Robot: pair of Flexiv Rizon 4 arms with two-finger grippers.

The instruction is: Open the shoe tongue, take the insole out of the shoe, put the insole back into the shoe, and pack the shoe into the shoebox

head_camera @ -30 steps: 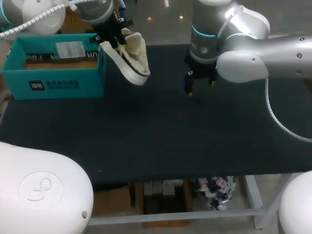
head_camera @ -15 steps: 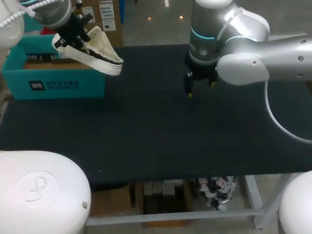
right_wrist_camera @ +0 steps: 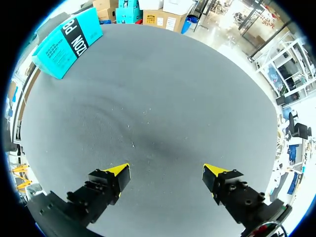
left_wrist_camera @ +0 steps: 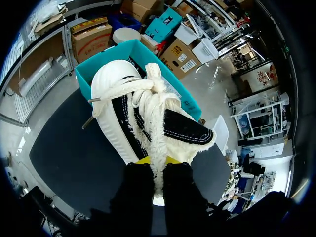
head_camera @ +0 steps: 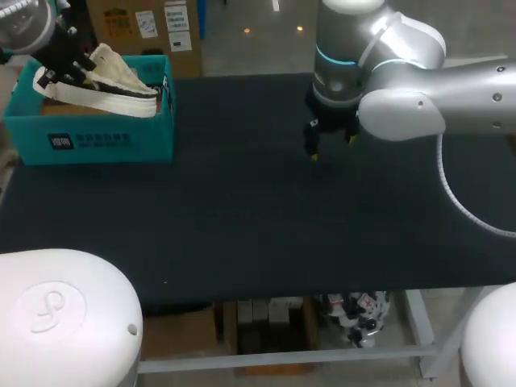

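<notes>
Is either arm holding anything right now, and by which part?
The left gripper is shut on the white shoe, pinching the fleecy lining at its opening, above the teal box. The right gripper is open and holds nothing.

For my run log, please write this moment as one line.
phase: packing | left gripper: shut on shoe, over shoebox | right gripper: open, empty, above table

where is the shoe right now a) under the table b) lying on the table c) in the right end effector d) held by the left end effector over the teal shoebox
D: the left end effector grips the shoe over the shoebox, while the right end effector is open and empty.
</notes>
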